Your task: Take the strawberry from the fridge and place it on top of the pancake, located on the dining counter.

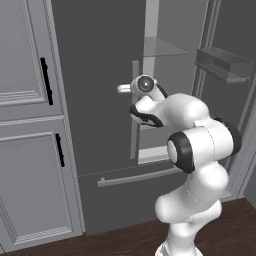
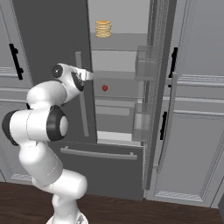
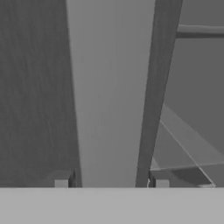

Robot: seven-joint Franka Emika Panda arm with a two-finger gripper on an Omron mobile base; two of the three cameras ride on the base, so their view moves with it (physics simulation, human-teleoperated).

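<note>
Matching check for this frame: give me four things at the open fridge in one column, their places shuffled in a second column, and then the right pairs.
Things:
1. strawberry
2. yellow pancake stack
3. gripper
4. drawer handle

Places:
A. on the upper shelf
B. at the closed left door's upright handle, one finger on each side of it
C. on the middle shelf
D. lying level, below both doors

Pairs: 1-C, 2-A, 3-B, 4-D

So the arm point(image 1: 200, 150) is reaching up at the fridge point(image 1: 100, 100), hand right by the long bar handle point(image 1: 134, 115), right-hand door swung open, glass shelf point(image 1: 162, 47) showing.
</note>
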